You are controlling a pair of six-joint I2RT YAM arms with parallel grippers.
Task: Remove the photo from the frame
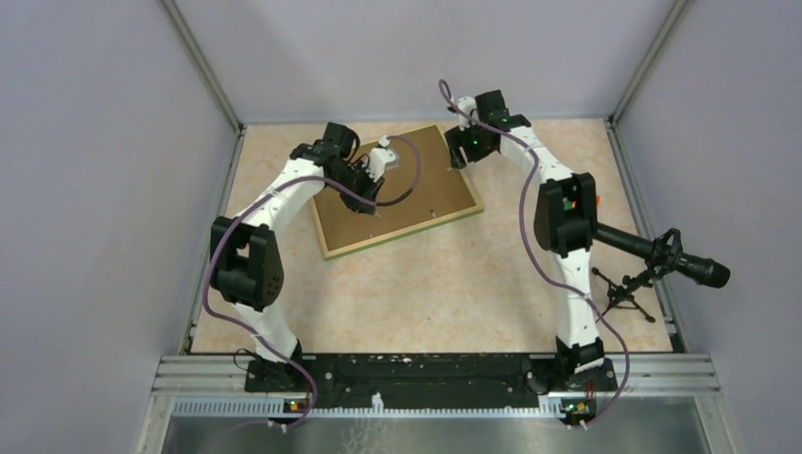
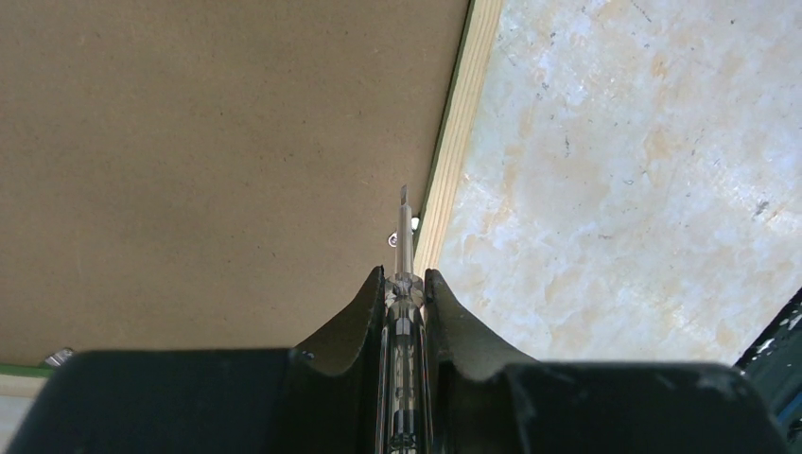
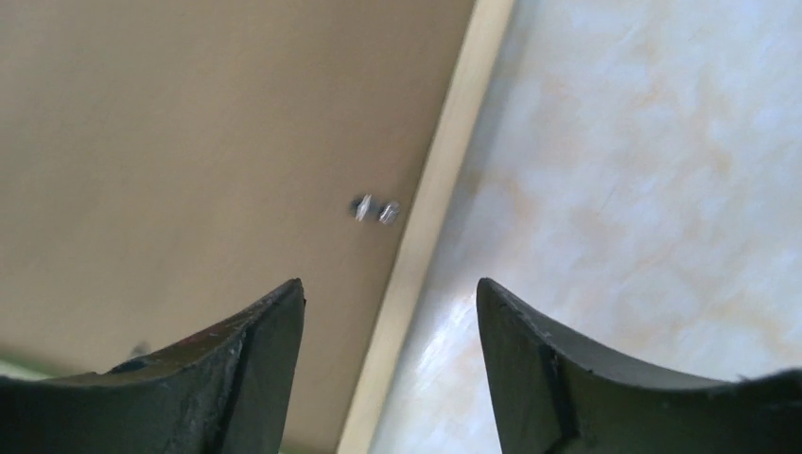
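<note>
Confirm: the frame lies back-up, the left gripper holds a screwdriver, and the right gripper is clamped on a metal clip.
Wrong on the right gripper: the right wrist view shows it open, with the metal clip lying ungripped ahead of it. The rest holds.

**Both arms reaching far**

Your left arm (image 1: 284, 194) bends inward at the elbow. Left gripper (image 2: 405, 276) points down, clamped on a screwdriver (image 2: 405, 227). Your right arm (image 1: 560, 213) stretches forward, wrist turned left. Right gripper (image 3: 390, 288) fingers spread wide.

even bright overhead light, soft shadows; right wrist view blurred, others sharp.
</note>
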